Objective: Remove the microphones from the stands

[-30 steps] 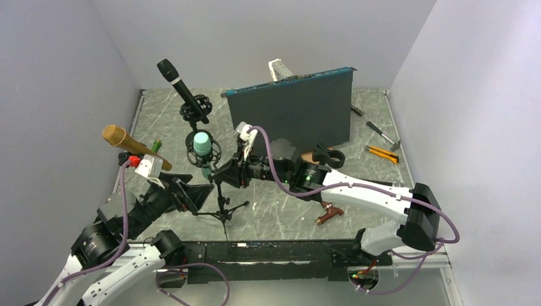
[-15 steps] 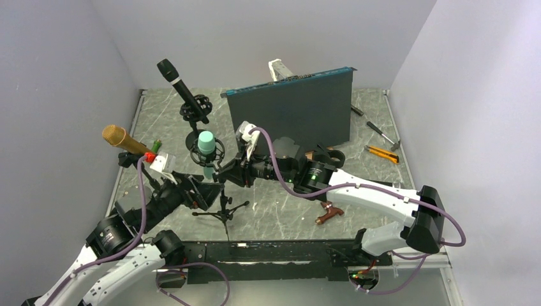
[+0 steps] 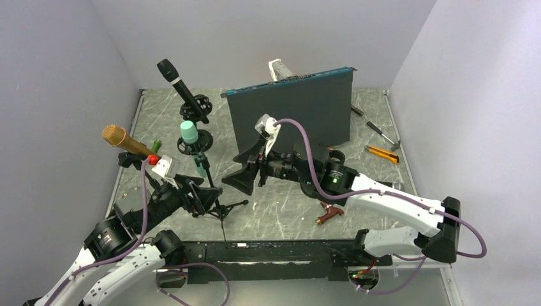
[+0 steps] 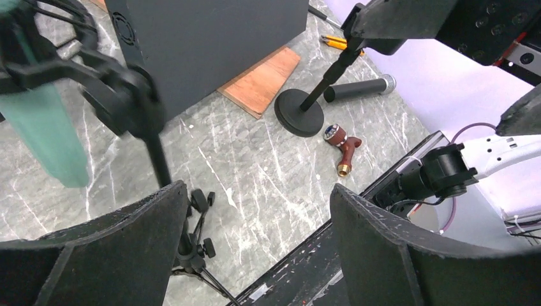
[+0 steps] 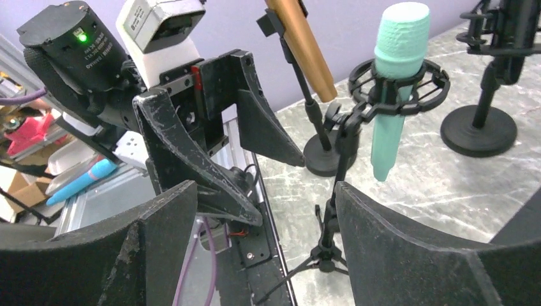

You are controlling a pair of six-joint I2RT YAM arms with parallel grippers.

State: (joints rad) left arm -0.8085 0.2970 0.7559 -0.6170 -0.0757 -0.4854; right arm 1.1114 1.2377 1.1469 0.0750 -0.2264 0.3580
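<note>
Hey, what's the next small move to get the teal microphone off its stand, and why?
Probably move the left gripper to the stand pole to steady it: its open jaws are short of the pole below the mount, the teal microphone sits in the mount, and the right gripper is open, holding nothing.

The teal microphone point(image 3: 190, 135) on its tripod stand point(image 3: 215, 205) is hemmed in. The gold microphone point(image 3: 119, 137) slants close on the left. The black microphone point(image 3: 177, 80) and its round base point(image 3: 208, 140) stand just behind on the far side, and the dark panel point(image 3: 290, 118) walls off the far right. The left gripper point(image 4: 258, 194) crowds the tripod's near-left side. The right gripper point(image 3: 233, 171) stands spread-jawed to the right, apart from the microphone. The marble top point(image 3: 281, 213) lies bare between the tripod legs and the brown fitting point(image 3: 328, 213). Above the teal head the way is free.
</note>
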